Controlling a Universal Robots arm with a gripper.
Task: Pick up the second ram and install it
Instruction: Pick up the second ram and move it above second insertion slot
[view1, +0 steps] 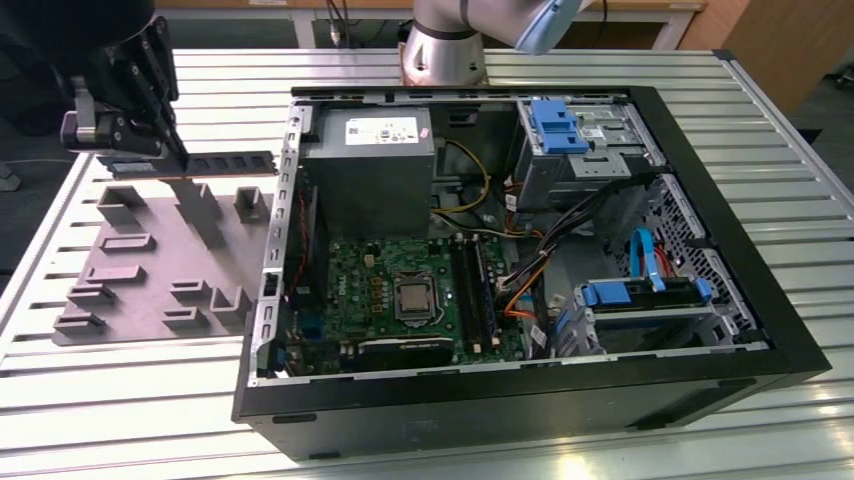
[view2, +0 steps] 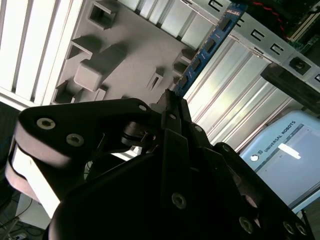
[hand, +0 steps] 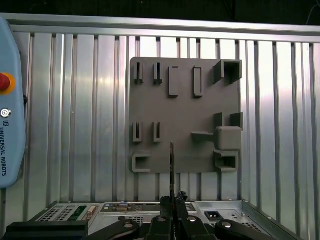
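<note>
The gripper (view2: 170, 100), nearest of all to both wrist cameras, shows there as a dark mass of linkage and bolt heads that hides much of the scene behind it. Its jaws are closed tight on the middle of the second ram (view2: 207, 47). The slatted metal table (view1: 134, 380) carries everything. The open black computer case (view1: 534, 400) lies on its side across most of the table, its far corners within the exterior view. Inside it the green motherboard (view1: 387, 270) is partly covered by cables and by the grey power supply (view1: 367, 150). Its long black memory slots (view1: 467, 285) are too dark to tell what they hold. The arm's base (view1: 447, 50) stands behind the case and runs out of the picture at the top. Towards the exterior view's left lies the grey holder tray (view1: 147, 250), just beside the case. In the exterior view the gripper (view1: 167, 160), its upper body cut off, holds the second ram (view1: 227, 163) level above the tray's far part, one end near the case wall. Whether its lower edge touches the tray's upright post beneath cannot be told. In the first wrist view the second ram (hand: 171, 165) is seen edge-on as a thin line rising from the gripper (hand: 171, 200) over the tray (hand: 180, 110).
</note>
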